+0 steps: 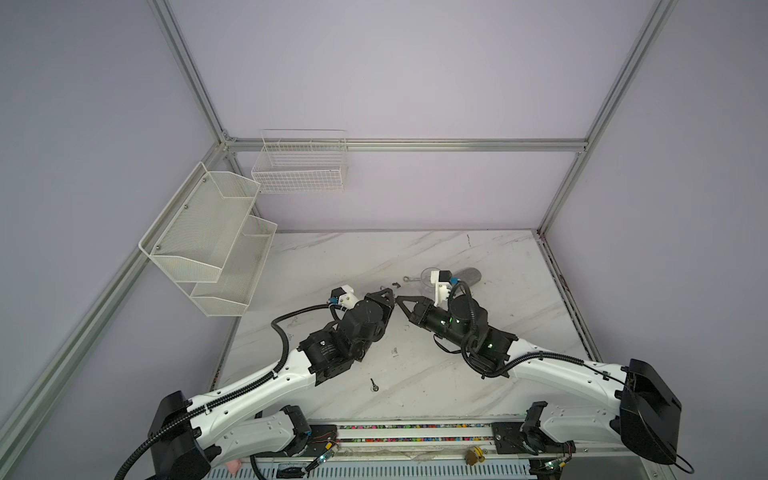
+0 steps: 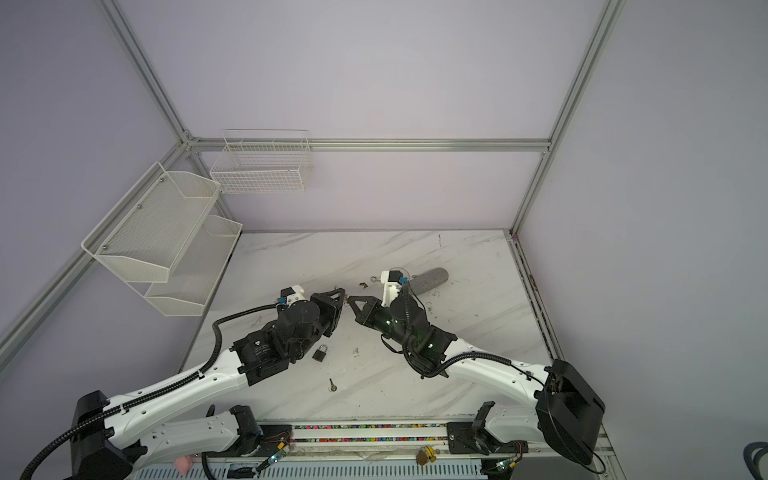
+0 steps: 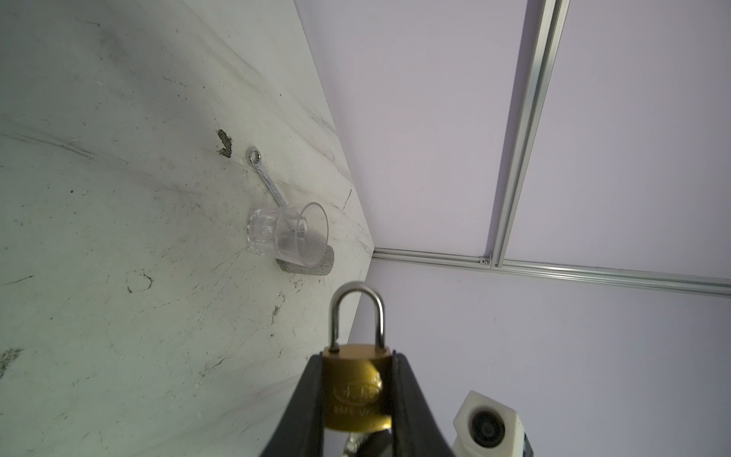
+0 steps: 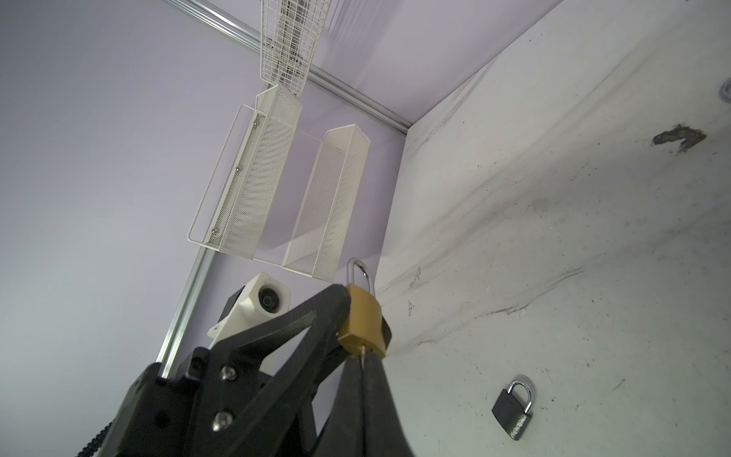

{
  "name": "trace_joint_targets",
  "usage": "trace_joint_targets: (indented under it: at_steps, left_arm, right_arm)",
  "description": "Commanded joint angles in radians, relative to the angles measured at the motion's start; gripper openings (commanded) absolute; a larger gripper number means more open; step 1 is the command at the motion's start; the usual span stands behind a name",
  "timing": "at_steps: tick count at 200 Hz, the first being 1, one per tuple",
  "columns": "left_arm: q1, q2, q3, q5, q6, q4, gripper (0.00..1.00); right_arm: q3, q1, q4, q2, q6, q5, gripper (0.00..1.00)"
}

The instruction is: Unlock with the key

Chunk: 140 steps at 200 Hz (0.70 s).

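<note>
A brass padlock [image 3: 358, 389] is clamped by its sides between my left gripper's [image 3: 358, 380] black fingers [image 3: 308, 395], above the table. Its steel shackle [image 3: 358, 312] has both legs seated in the body. In the right wrist view the same padlock [image 4: 364, 320] shows its underside, and a thin silver key [image 4: 362, 352] pokes into the keyhole there. My right gripper [image 4: 362, 358] is shut on that key, with its head hidden between the fingers. In both top views the left gripper [image 1: 388, 297] and right gripper [image 1: 401, 300] meet tip to tip at mid-table.
A black padlock [image 2: 319, 353] lies on the marble table [image 2: 457, 340] under the left arm, and a loose key [image 1: 374, 385] lies nearer the front. Behind the grippers are a clear glass [image 3: 288, 233], a small wrench [image 3: 265, 174] and a grey cylinder [image 2: 430, 279]. White wire shelves [image 1: 208, 237] hang on the left wall.
</note>
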Motion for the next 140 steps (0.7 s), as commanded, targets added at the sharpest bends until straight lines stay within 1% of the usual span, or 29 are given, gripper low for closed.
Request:
trace_joint_targets:
  at_steps: [1,22,39,47,56,81,105,140]
  left_arm:
    - [-0.028,-0.042,0.072,0.035,0.065,0.079,0.0]
    - [-0.028,-0.069,0.068,0.014,0.125,0.039,0.0]
    - [-0.026,-0.089,0.07,0.008,0.239,0.013,0.0]
    - [-0.022,-0.095,0.082,0.005,0.275,-0.041,0.0]
    - [-0.018,-0.106,0.092,0.0,0.305,-0.108,0.0]
    - [-0.017,-0.145,0.077,0.002,0.463,-0.153,0.0]
    - [-0.016,-0.15,0.104,0.022,0.672,-0.218,0.0]
    - [-0.017,-0.114,0.11,0.103,1.014,-0.21,0.0]
  right_arm:
    - [-0.017,0.023,-0.024,-0.032,-0.013,-0.038,0.02]
    - [-0.015,0.023,-0.075,-0.081,-0.054,0.004,0.09]
    - [-0.008,0.023,-0.132,-0.119,-0.096,0.035,0.21]
    - [-0.008,0.022,-0.151,-0.137,-0.118,0.042,0.26]
    - [-0.005,0.022,-0.175,-0.155,-0.141,0.046,0.29]
    - [-0.009,0.014,-0.243,-0.211,-0.181,0.061,0.35]
    - [-0.01,0.01,-0.307,-0.276,-0.221,0.066,0.41]
    - [0.01,-0.004,-0.449,-0.366,-0.28,0.079,0.49]
